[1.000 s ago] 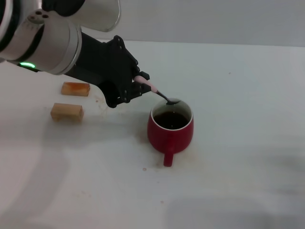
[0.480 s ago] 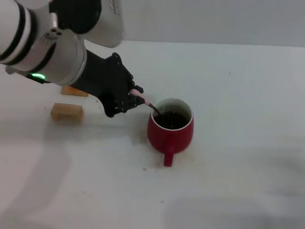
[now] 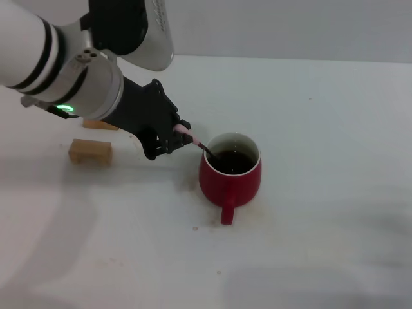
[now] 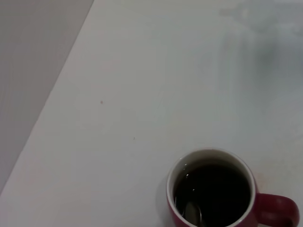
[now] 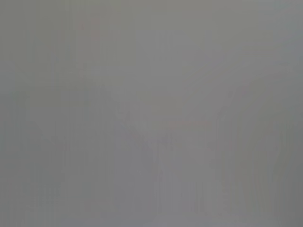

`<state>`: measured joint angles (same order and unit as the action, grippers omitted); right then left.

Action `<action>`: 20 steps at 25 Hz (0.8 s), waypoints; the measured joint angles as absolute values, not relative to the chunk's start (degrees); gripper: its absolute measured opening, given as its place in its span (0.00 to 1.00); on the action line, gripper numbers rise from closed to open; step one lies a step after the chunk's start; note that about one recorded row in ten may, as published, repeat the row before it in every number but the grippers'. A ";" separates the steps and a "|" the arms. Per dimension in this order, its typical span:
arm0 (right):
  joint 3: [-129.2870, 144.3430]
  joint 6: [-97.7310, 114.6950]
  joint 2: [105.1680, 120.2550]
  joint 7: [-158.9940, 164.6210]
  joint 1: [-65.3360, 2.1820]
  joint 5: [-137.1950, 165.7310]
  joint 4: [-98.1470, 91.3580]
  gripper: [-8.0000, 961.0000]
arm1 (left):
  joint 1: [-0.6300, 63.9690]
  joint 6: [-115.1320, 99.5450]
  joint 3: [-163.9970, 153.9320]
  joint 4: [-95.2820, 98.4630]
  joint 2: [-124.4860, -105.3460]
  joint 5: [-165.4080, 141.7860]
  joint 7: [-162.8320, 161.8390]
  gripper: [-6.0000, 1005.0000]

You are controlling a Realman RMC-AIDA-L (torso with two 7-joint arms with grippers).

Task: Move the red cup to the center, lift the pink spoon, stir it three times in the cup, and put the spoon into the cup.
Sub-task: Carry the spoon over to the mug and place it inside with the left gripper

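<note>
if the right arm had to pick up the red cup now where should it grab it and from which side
Probably by the loop handle, coming from the robot's near side. The red cup stands upright with the handle pointing toward the robot, clear of everything. Its body is wide and rounded, it holds dark liquid, and the left gripper holds the pink spoon over the far-left rim, blocking that side.

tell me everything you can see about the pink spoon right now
The pink spoon is small and thin, with a pale pink handle and a grey metal neck. The left gripper is shut on the handle end, holding the spoon tilted so it slopes down over the left rim of the red cup. Its bowl sits under the dark liquid; the left wrist view shows it as a pale shape below the surface. Only the gripper and the cup's contents visibly touch it.
</note>
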<state>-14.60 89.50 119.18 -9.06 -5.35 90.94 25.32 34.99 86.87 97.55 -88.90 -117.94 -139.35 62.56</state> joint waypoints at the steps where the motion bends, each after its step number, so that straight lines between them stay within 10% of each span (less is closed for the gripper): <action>1: -14.43 89.74 119.18 -9.06 -5.33 90.94 25.31 0.01 | 35.26 86.63 97.54 -88.19 -117.95 -139.33 62.71 0.22; 20: -12.95 90.78 119.09 -9.06 -4.53 91.07 25.11 0.01 | 32.21 82.81 88.53 -90.28 -118.37 -133.11 62.42 0.23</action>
<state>-12.95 90.78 119.09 -9.06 -4.53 91.07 25.11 32.21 82.81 88.53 -90.28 -118.37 -133.11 62.42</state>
